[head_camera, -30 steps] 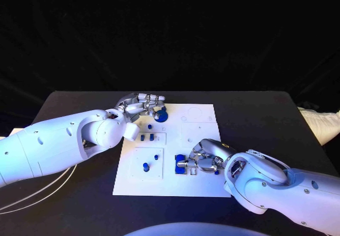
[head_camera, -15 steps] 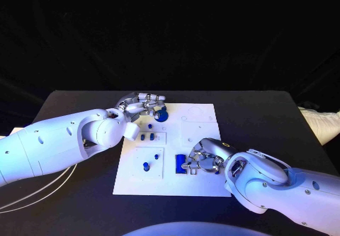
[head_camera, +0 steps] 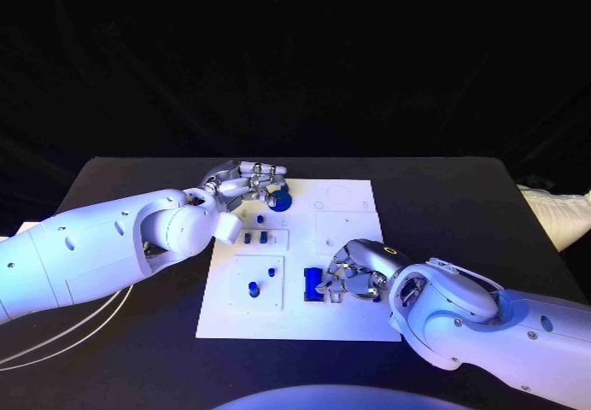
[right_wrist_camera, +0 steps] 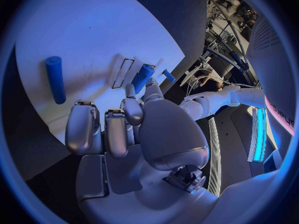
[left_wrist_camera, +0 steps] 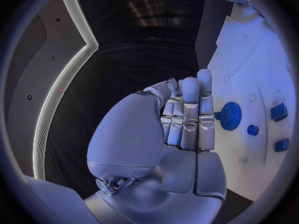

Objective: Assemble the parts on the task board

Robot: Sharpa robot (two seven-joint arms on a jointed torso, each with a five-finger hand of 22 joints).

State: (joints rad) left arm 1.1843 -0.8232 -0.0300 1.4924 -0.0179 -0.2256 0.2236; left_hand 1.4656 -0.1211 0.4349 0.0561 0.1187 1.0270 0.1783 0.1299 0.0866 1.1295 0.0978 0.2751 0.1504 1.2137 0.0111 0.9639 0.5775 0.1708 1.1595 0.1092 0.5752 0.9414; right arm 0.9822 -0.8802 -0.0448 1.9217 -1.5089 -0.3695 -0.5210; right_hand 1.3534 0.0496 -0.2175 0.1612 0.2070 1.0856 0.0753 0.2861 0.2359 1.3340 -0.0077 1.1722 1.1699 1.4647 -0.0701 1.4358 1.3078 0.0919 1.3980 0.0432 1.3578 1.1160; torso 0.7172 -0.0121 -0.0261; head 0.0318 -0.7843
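The white task board [head_camera: 348, 224] lies mid-table. My left hand [head_camera: 248, 181] curls over its far left corner, fingertips above a blue gear [head_camera: 279, 202] that lies on the board; the left wrist view shows the gear [left_wrist_camera: 230, 116] beside those fingers [left_wrist_camera: 188, 118]. Near the board's front, my right hand [head_camera: 354, 273] is curled with its fingertips beside a long blue block [head_camera: 313, 284]. That block [right_wrist_camera: 142, 78] sits on the board beyond thumb and finger in the right wrist view. A blue cylinder [right_wrist_camera: 55, 78] lies loose on the board. Small blue pegs [head_camera: 255, 238] and another part [head_camera: 254, 290] stand in the left-hand sockets.
White cables [head_camera: 55, 342] trail over the black table [head_camera: 468, 196] at the front left. A pale object [head_camera: 560, 213] lies beyond the table's right edge. The board's far right portion carries only printed outlines.
The right hand has drawn back slightly, so the blue block now shows at full length. The left hand and gear have barely moved.
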